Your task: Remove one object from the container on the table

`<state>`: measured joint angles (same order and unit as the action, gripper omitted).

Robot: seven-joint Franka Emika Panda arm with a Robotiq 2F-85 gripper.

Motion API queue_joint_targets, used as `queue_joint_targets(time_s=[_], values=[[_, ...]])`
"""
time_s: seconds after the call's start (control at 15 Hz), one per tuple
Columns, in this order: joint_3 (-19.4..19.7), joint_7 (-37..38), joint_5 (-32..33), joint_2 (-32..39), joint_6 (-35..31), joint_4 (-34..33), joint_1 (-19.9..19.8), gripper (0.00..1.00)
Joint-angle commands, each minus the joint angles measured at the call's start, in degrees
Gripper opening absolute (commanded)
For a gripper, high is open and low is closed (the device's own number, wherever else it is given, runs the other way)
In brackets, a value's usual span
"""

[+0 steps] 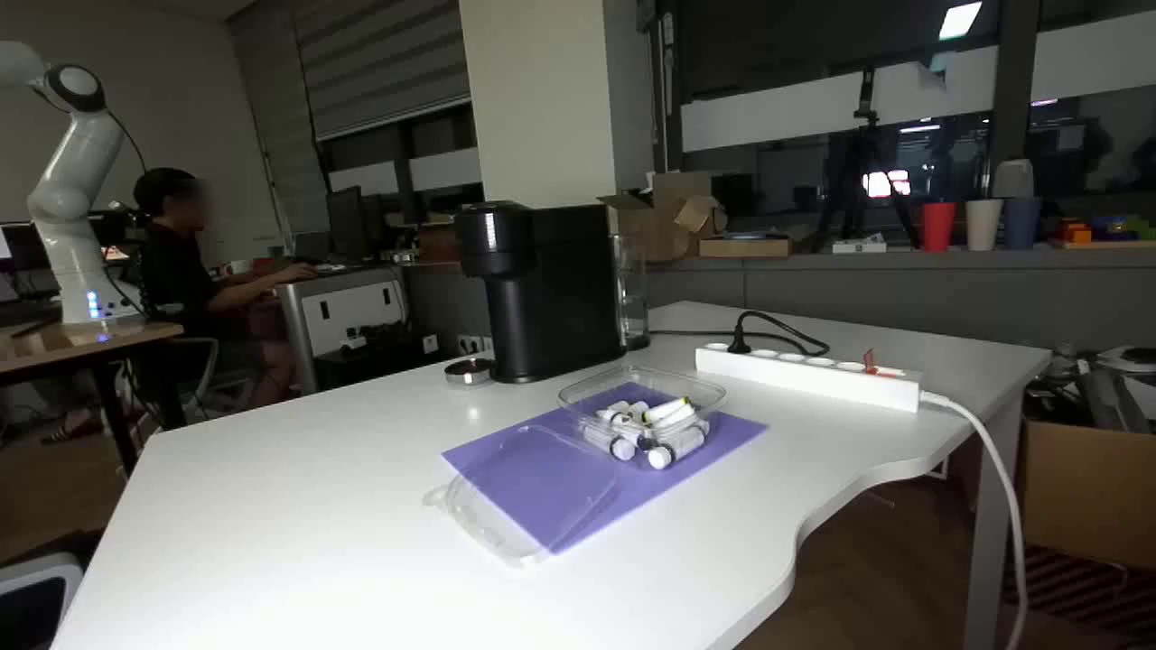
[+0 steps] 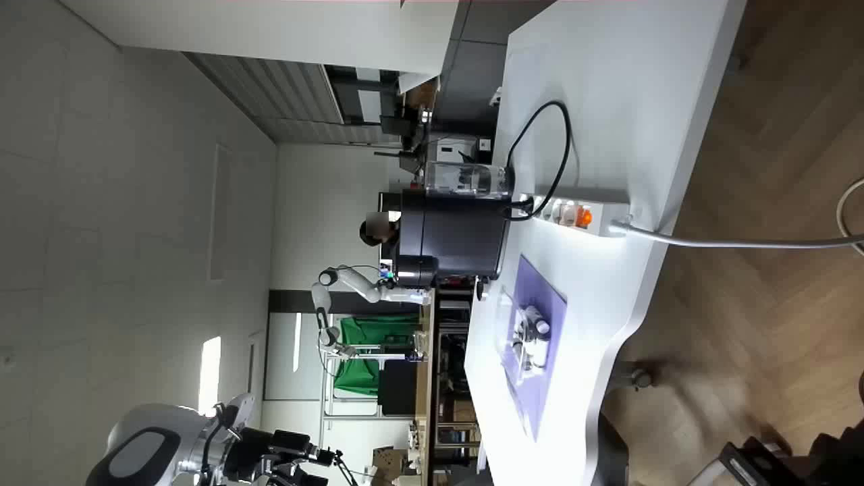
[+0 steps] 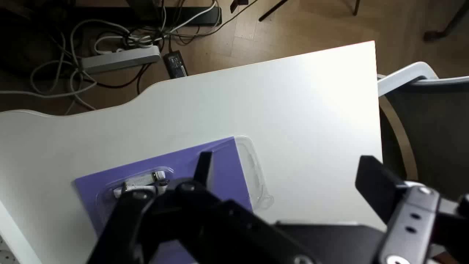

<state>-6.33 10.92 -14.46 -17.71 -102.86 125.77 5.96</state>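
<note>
A clear plastic container (image 1: 567,404) stands open on a flat purple sheet (image 1: 741,428) on the white table (image 1: 298,524). It holds several white bottle-like or marker-like objects (image 1: 679,442) with dark bands. A clear lid (image 1: 488,524) lies beside it, partly over the sheet's edge. In the wrist view my gripper (image 3: 287,170) is open and empty, high above the table; its left finger hides part of the sheet and of the container (image 3: 99,200). The objects (image 3: 141,180) show left of that finger. In an exterior view, turned sideways, my gripper (image 2: 317,466) shows partly, away from the objects (image 2: 536,351).
A black coffee machine (image 1: 569,289) stands behind the container. A white power strip (image 1: 804,375) with a black plug lies beside it, its white cable hanging over the table edge. A small round tin (image 1: 470,372) sits near the machine. A chair (image 3: 406,79) touches the table's end region.
</note>
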Motion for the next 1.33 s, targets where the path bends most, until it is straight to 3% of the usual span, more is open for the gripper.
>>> queue_joint_targets(time_s=[0.0, 0.53, 0.73, 0.93, 1.27], values=[[-0.18, -0.05, -0.03, 0.07, 0.05, -0.11, -0.23, 1.00], [0.25, -1.87, 2.06, 1.34, -1.56, -0.38, -0.90, 1.00], [1.83, -8.65, 9.07, 6.23, -6.61, -2.43, -2.67, 1.00], [4.31, -15.53, 12.21, 13.05, -12.65, -4.61, -4.28, 1.00], [6.40, -21.43, 16.33, 24.50, -17.29, -9.30, -6.40, 1.00]])
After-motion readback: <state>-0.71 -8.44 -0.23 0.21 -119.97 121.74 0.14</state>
